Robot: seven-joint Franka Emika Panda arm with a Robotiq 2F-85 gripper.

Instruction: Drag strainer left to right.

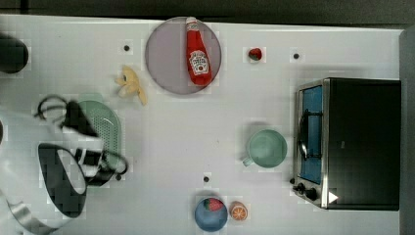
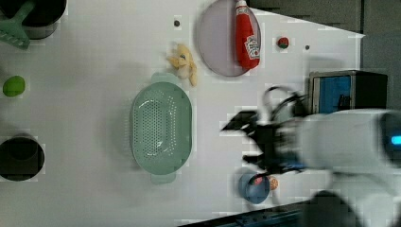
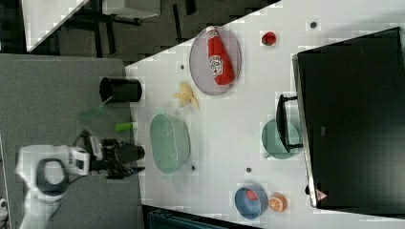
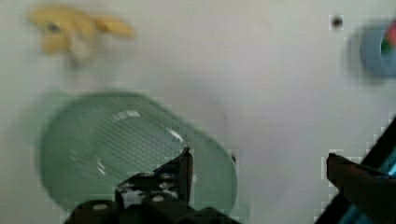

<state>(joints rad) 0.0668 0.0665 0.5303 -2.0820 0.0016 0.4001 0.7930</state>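
The pale mint-green strainer (image 1: 105, 120) lies on the white table at the top view's left, partly covered by the arm. In the left view the strainer (image 2: 161, 130) shows whole, and the gripper (image 2: 243, 142) hovers to the left view's right of it. The wrist view has the strainer (image 4: 116, 149) below the open gripper (image 4: 259, 156); one finger (image 4: 184, 165) hangs over the strainer's rim and the other finger (image 4: 343, 170) is over bare table. Nothing is held. In the right view the gripper (image 3: 131, 164) stands at the right view's left of the strainer (image 3: 169, 143).
A lilac plate (image 1: 164, 58) carries a ketchup bottle (image 1: 197, 54), with a banana (image 1: 131, 84) beside it. A mint mug (image 1: 265, 148) stands next to the toaster oven (image 1: 359, 142). A blue bowl (image 1: 210, 218) and an orange half (image 1: 238, 212) sit at the front edge.
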